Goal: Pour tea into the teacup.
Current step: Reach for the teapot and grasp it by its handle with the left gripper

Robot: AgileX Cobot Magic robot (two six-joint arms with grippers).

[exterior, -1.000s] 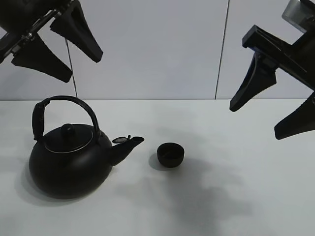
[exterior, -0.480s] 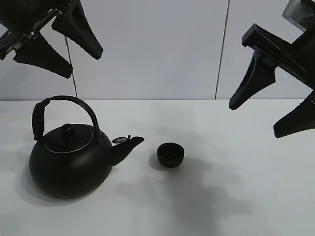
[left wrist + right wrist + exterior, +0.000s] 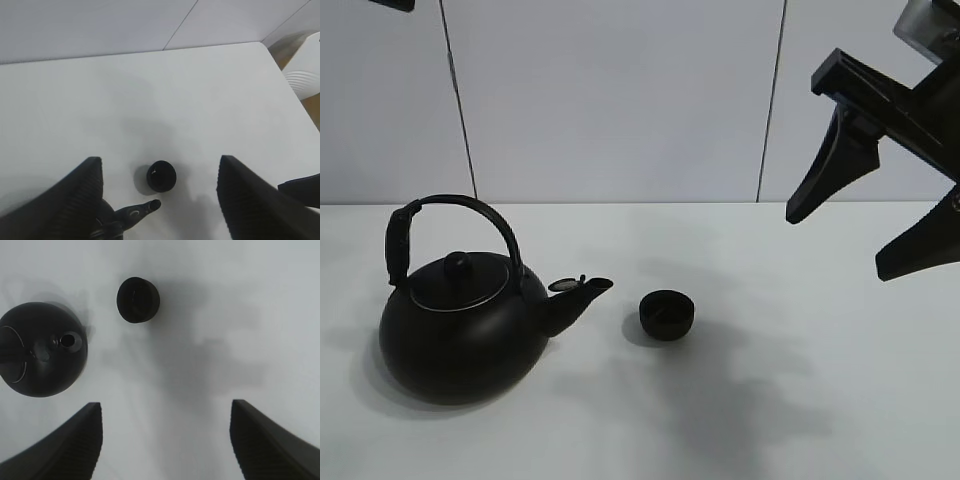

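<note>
The teacup (image 3: 667, 314), small, round and matte black, stands on the white table (image 3: 800, 400) just right of the kettle's spout. The big black kettle (image 3: 460, 325) with its arched handle stands upright at the left. The cup also shows in the left wrist view (image 3: 161, 176) and in the right wrist view (image 3: 138, 299). My left gripper (image 3: 159, 159) is open and empty, high above the cup and spout (image 3: 135, 212); only a sliver of it (image 3: 395, 4) shows in the exterior view. My right gripper (image 3: 835, 247) is open and empty, high at the right; bare table lies below it.
A grey panelled wall (image 3: 620, 100) closes off the back of the table. A white ribbed object (image 3: 305, 75) stands beyond the table's far corner in the left wrist view. Arm shadows fall on the table right of the cup.
My left gripper has risen and left the top left of the exterior view almost entirely. The right gripper, kettle and teacup have not moved.
</note>
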